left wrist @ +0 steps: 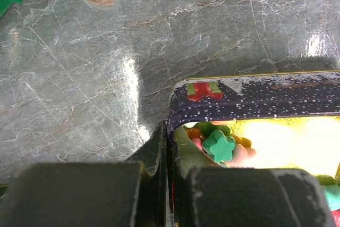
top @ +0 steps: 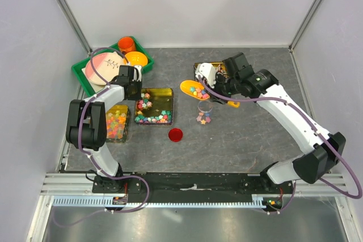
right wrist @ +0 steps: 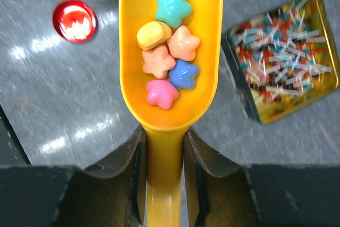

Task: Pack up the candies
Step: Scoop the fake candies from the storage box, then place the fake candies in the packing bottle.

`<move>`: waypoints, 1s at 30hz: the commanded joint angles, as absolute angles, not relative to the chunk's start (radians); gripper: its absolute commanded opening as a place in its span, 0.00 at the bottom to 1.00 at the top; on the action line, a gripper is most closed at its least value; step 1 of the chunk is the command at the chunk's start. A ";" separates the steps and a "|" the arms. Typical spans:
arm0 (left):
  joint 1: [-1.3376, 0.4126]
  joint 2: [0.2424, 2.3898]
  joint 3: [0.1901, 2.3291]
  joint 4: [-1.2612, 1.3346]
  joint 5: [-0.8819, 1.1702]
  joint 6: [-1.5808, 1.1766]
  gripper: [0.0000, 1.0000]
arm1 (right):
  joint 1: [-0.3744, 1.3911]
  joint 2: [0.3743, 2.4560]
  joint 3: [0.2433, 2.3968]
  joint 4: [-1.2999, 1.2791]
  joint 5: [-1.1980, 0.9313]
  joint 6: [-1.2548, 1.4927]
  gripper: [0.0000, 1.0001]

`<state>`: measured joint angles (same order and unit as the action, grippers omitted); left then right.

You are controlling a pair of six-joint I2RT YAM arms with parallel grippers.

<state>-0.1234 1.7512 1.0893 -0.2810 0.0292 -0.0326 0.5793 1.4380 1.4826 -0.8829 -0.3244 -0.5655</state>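
My right gripper (right wrist: 164, 147) is clamped on the scoop (right wrist: 210, 35) handle; 6 candies (right wrist: 183, 43) sit in it, near the jar (top: 204, 115). My left gripper (left wrist: 169, 147) pinches the tin (top: 163, 99) rim. The jar holds few; most lie in the tin: early stage.

Left arm (top: 93, 120) is bent at the elbow and reached forward; left gripper (left wrist: 169, 147) is closed tight on tin (left wrist: 265, 97) rim. Right arm (top: 289, 111) is extended forward-left; right gripper (right wrist: 163, 142) is clamped on scoop (right wrist: 208, 25) handle.
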 commanded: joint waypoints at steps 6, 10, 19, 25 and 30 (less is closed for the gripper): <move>-0.114 1.720 1.091 -0.225 0.066 -0.025 0.02 | 0.460 1.316 1.410 -1.152 -0.325 -0.761 0.00; -0.114 1.721 1.091 -0.224 0.066 -0.026 0.02 | 0.419 1.307 1.404 -1.199 -0.299 -0.796 0.00; -0.112 1.723 1.091 -0.225 0.064 -0.025 0.02 | 0.408 1.351 1.468 -1.289 -0.232 -0.807 0.00; -0.112 1.724 1.091 -0.225 0.063 -0.023 0.02 | 0.410 1.391 1.506 -1.308 -0.218 -0.795 0.00; -0.112 1.732 1.092 -0.224 0.063 -0.023 0.01 | 0.410 1.423 1.531 -1.308 -0.201 -0.778 0.00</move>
<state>-0.1192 1.7512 1.0893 -0.2802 0.0364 -0.0326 0.4122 1.4014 1.4723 -1.3045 -0.2134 -0.7883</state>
